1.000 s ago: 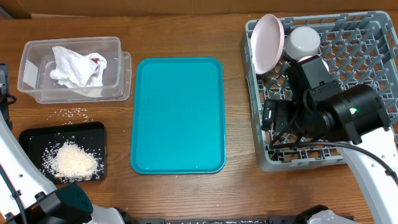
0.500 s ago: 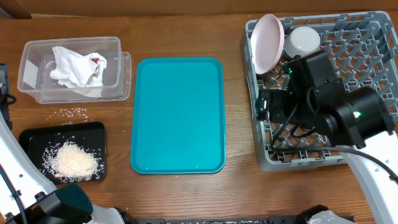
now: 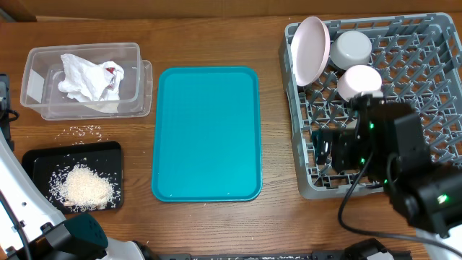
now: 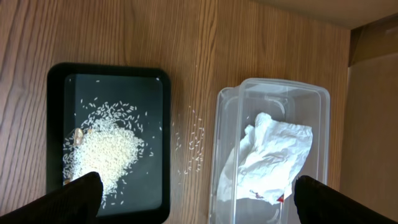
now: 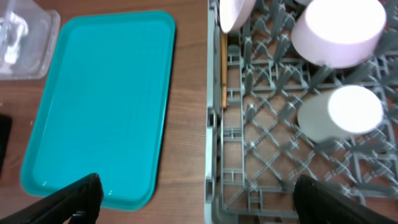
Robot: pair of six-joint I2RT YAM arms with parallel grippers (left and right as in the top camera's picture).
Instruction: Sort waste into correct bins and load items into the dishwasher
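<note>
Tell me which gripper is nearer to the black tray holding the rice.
Left. The left gripper hovers above the black tray and clear tub; the right gripper is over the dish rack, beyond the teal tray.

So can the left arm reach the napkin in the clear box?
Probably yes. The clear tub has no lid, the napkin lies uncovered inside, and the left gripper hangs open above with nothing between.
</note>
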